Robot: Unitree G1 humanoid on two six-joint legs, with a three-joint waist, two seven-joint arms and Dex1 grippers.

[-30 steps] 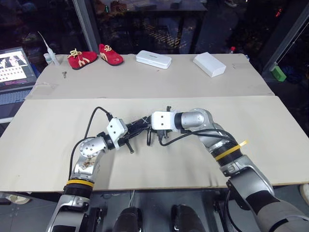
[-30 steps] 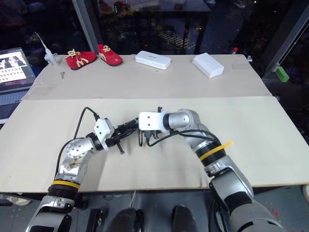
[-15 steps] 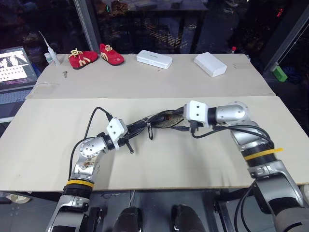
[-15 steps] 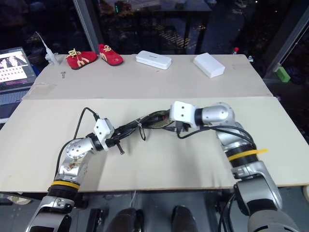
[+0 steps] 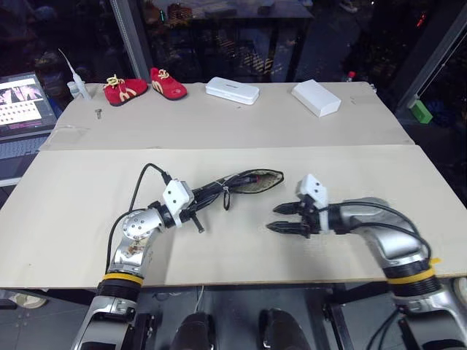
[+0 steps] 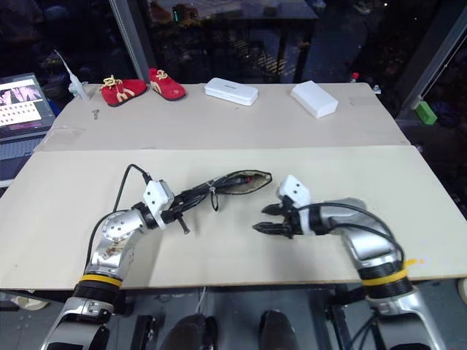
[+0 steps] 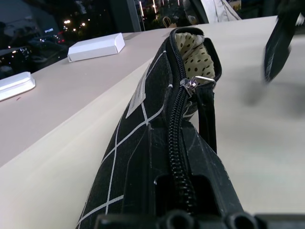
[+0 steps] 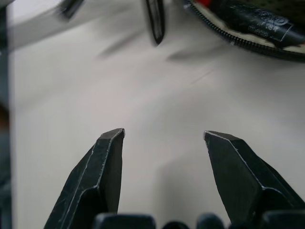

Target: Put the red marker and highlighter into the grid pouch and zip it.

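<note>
The grid pouch [image 5: 244, 183] sits just left of centre in the head view, held up off the tan table [image 5: 109, 175] at its near end by the left gripper [image 5: 195, 204], whose fingers are clamped shut on the pouch's closed end. From there the pouch stretches out toward the middle of the frame, its far end gaping open — in the left wrist view the spotted lining shows inside the mouth, and the zipper pull strap [image 7: 206, 119] hangs down from the slider partway along the teeth.

Inside that open mouth the red marker [image 8: 252, 20] lies lengthwise, its black barrel with small print visible in the upper right of the right wrist view, a touch of red at its end. I cannot make out the highlighter in any of the pictures.

The right gripper [image 5: 281, 217] is right of centre in the head view, apart from the pouch's open end, its two black fingers spread and holding nothing — the right wrist view shows bare table between them.

Along the top of the head view, at the far edge of the table, sit a pair of red shoes [image 5: 144, 84] at upper left, then a white case [image 5: 232, 90] near the top centre, and a white box [image 5: 316, 97] to its right
</note>
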